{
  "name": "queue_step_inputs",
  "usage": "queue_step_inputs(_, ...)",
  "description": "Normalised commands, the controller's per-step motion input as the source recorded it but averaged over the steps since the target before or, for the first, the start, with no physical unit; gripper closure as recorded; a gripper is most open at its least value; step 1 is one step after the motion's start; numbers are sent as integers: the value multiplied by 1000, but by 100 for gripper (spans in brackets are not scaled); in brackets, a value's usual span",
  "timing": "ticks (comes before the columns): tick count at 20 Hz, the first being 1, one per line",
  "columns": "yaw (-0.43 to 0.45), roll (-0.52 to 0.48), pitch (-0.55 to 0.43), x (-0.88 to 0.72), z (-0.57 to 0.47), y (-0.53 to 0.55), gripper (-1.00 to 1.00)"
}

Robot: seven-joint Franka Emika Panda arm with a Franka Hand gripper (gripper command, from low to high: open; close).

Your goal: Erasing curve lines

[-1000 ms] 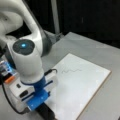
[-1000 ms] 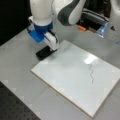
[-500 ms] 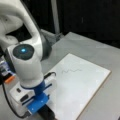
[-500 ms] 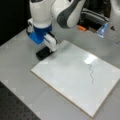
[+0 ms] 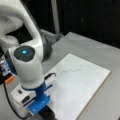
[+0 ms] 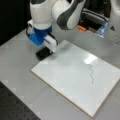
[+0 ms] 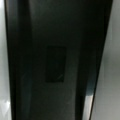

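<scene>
The curve lines (image 5: 71, 71) are a thin dark wavy squiggle on the white board (image 5: 82, 92); in both front views they are whole, curve lines (image 6: 91, 73) toward a front view's right side of the white board (image 6: 65, 75). My gripper (image 6: 45, 49) hangs off the board's corner, right over a black block (image 6: 43, 53) on the grey table. In a front view the gripper (image 5: 45, 109) sits at the bottom left with the black block (image 5: 48, 114) under it. The wrist view is filled by a dark flat surface (image 7: 56, 65). The fingers are hidden.
An orange piece (image 6: 81, 28) and a bluish clear object (image 6: 102, 28) lie at the table's far side behind the arm. A black perforated mat (image 6: 15, 107) borders the table at a front view's bottom left. The robot's base (image 5: 15, 30) stands beside the board.
The gripper has sunk slightly toward the black block beside the board's corner. The squiggle and the board are unchanged.
</scene>
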Motion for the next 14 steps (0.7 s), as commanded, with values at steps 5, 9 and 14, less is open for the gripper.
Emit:
queue_step_inputs(5,41,149,-40,75,-95,-69,-100)
queue_step_inputs(9,16,162,-35,34,-64,-46,-100)
queue_step_inputs(14,19,146,-39,1,-82,-50,-100)
